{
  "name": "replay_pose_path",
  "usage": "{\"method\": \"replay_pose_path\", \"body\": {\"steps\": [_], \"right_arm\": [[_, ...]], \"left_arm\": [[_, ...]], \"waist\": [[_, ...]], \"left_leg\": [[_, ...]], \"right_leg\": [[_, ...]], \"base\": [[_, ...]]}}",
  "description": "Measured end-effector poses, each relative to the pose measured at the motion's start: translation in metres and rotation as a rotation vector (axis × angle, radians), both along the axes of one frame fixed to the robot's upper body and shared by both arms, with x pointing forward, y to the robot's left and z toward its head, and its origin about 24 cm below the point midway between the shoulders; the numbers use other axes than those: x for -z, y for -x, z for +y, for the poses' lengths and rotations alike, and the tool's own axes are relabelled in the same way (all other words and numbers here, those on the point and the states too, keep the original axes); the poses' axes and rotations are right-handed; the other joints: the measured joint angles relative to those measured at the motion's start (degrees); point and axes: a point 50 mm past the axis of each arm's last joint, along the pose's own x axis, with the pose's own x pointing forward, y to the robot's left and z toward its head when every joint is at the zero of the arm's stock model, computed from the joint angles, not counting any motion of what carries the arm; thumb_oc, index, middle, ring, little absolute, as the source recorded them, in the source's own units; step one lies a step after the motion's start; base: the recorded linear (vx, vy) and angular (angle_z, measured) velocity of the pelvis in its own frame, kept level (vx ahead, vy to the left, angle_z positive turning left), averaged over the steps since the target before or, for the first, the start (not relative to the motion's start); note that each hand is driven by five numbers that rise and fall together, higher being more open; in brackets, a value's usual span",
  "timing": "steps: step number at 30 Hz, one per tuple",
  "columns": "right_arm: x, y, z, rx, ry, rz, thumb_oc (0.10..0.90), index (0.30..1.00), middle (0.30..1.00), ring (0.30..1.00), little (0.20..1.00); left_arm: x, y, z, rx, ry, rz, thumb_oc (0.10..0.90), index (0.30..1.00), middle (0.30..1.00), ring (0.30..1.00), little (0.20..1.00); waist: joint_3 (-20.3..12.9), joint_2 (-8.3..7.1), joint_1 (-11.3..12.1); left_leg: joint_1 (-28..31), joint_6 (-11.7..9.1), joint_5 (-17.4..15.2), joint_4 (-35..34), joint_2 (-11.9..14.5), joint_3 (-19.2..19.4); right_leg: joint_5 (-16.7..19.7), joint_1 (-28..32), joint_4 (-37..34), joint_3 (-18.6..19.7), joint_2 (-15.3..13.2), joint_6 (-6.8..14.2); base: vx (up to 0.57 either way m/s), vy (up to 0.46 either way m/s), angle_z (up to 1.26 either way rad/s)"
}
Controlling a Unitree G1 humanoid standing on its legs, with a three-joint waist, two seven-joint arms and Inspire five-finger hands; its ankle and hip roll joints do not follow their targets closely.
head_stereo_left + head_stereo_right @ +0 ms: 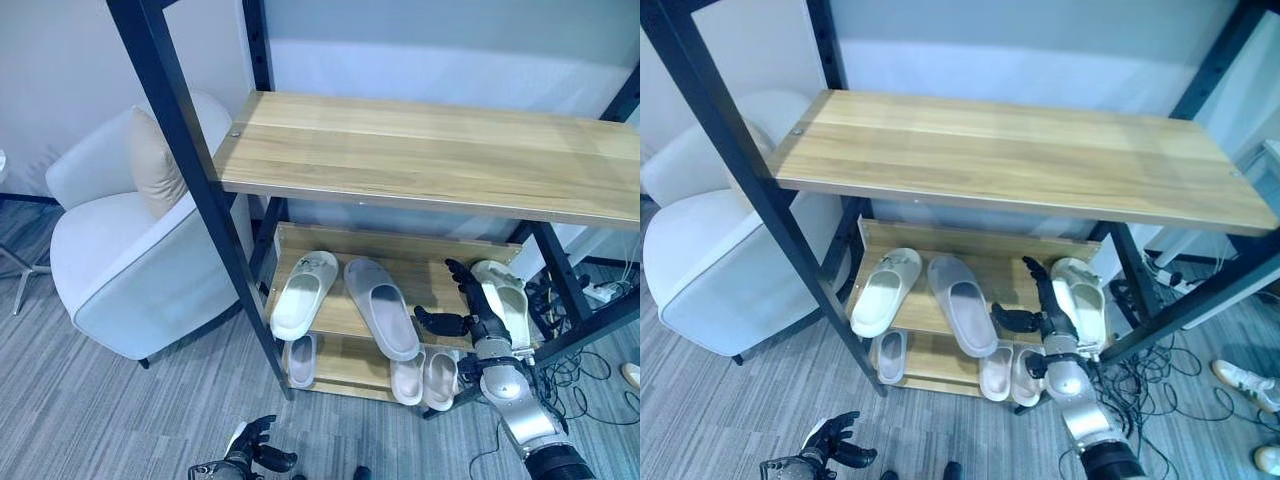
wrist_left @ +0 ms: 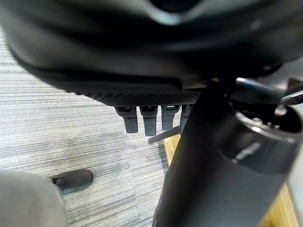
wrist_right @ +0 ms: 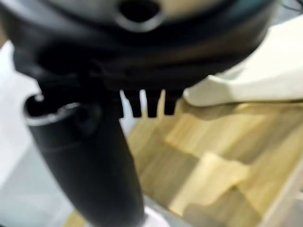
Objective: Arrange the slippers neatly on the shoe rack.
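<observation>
The shoe rack's middle shelf [image 1: 420, 262] carries a white slipper [image 1: 303, 293] at the left, a grey slipper [image 1: 381, 307] lying aslant beside it, and a cream slipper [image 1: 507, 298] at the right end. My right hand [image 1: 480, 310] is open at that shelf's front. Its fingers lie straight along the cream slipper's left side and its thumb points towards the grey one. In the right wrist view the cream slipper [image 3: 246, 85] lies just past the straight fingers [image 3: 147, 103]. The bottom shelf holds a small pale slipper [image 1: 301, 360] and a beige pair [image 1: 423, 378]. My left hand [image 1: 250, 448] hangs open well above the floor.
A white armchair [image 1: 130, 260] with a beige cushion stands left of the rack. Black uprights [image 1: 215, 200] frame the rack and a wide wooden top shelf [image 1: 430, 150] overhangs the lower ones. Cables and a power strip [image 1: 600, 292] lie on the floor at the right, near a person's shoes [image 1: 1242, 380].
</observation>
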Motion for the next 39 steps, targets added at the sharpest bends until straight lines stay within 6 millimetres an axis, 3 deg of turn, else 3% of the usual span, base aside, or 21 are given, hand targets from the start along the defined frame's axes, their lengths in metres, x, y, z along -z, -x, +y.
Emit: {"method": "replay_pose_path", "body": {"steps": [10, 23, 24, 25, 39], "right_arm": [[0.013, -0.012, -0.003, 0.022, 0.036, 0.085, 0.800, 0.900, 0.900, 0.900, 0.900], [-0.005, -0.040, 0.000, 0.054, 0.042, 0.027, 0.800, 0.900, 0.900, 0.900, 0.900], [-0.006, -0.041, 0.000, 0.059, 0.042, 0.020, 0.508, 0.462, 0.462, 0.462, 0.462], [-0.007, -0.041, 0.000, 0.061, 0.042, 0.018, 0.400, 0.300, 0.300, 0.300, 0.300], [-0.006, -0.040, 0.002, 0.058, 0.046, 0.016, 0.400, 0.300, 0.300, 0.300, 0.300]], "left_arm": [[-0.001, -0.003, -0.001, -0.009, 0.011, -0.010, 0.800, 0.900, 0.900, 0.900, 0.900], [-0.003, -0.010, -0.002, -0.018, 0.021, -0.031, 0.800, 0.900, 0.900, 0.900, 0.900], [-0.004, -0.011, -0.003, -0.019, 0.023, -0.034, 0.800, 0.900, 0.900, 0.900, 0.900], [-0.004, -0.012, -0.003, -0.019, 0.024, -0.036, 0.800, 0.900, 0.900, 0.900, 0.900], [-0.004, -0.012, -0.004, -0.016, 0.027, -0.039, 0.800, 0.900, 0.900, 0.900, 0.900]], "waist": [[0.2, 0.27, 1.3], [1.3, 1.79, 2.7], [1.3, 1.86, 3.1], [1.3, 1.89, 3.4], [1.4, 1.86, 3.4]], "left_leg": [[-1.2, -0.4, 0.5, 0.1, -0.1, -2.6], [-3.5, -1.2, 1.1, 0.1, -0.1, -4.2], [-3.8, -1.4, 1.2, 0.1, 0.0, -4.3], [-3.8, -1.4, 1.2, 0.2, 0.0, -4.3], [-3.7, -1.5, 1.3, 0.1, -0.1, -4.5]], "right_leg": [[-0.6, -0.2, 0.0, -2.7, -0.2, -0.4], [-0.8, -1.7, 0.0, -4.6, -0.3, -0.2], [-0.8, -2.0, 0.0, -4.7, -0.3, -0.2], [-0.8, -2.0, 0.0, -4.7, -0.3, -0.2], [-0.9, -2.1, 0.0, -5.1, -0.3, -0.1]], "base": [[0.01, -0.004, 0.14], [0.00, -0.001, 0.07], [0.00, -0.003, 0.14], [0.00, -0.004, 0.10], [0.00, -0.003, 0.02]]}}
